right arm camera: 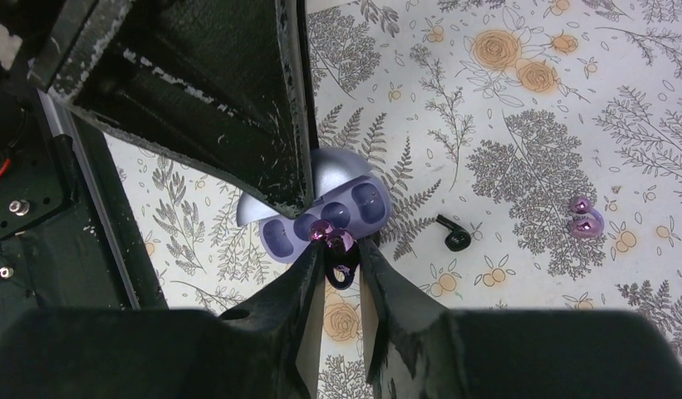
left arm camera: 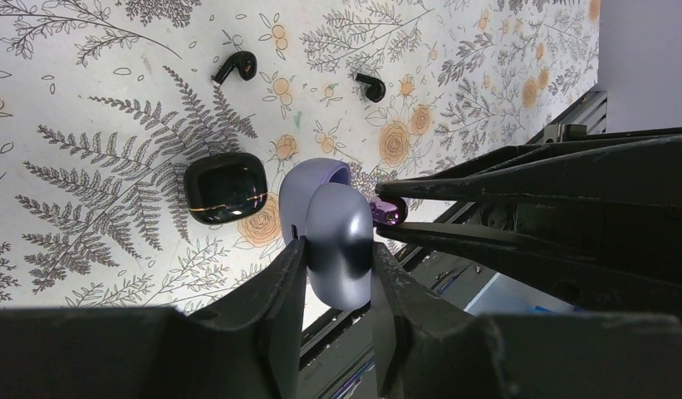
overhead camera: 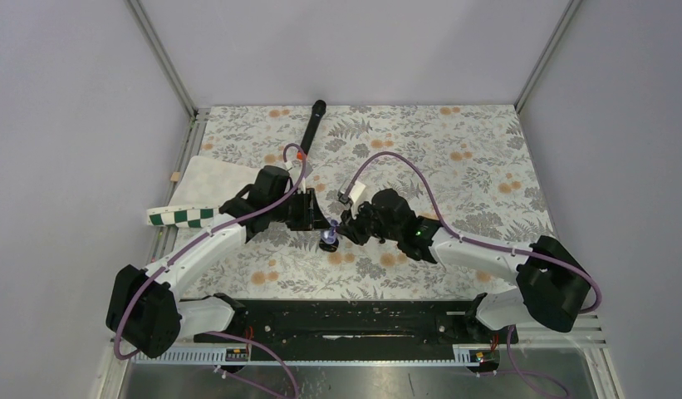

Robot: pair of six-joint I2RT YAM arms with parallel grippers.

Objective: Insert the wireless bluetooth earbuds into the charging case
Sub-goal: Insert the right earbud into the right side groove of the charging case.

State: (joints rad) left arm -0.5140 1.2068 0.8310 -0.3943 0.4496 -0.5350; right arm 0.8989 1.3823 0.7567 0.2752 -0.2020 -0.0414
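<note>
Floral table cover (overhead camera: 487, 166), black rod (overhead camera: 314, 123), white pad (overhead camera: 211, 179) — green-checkered strip (overhead camera: 183, 218)

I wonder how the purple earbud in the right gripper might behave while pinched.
The purple earbud looks glossy and rounded, so it may slip or twist in the right gripper. Dwarfed by the gripper, it is probably light.

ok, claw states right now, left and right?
Left claw: closed, holding the lavender charging case, lid open.
Right claw: closed, holding a purple earbud at the case.
</note>
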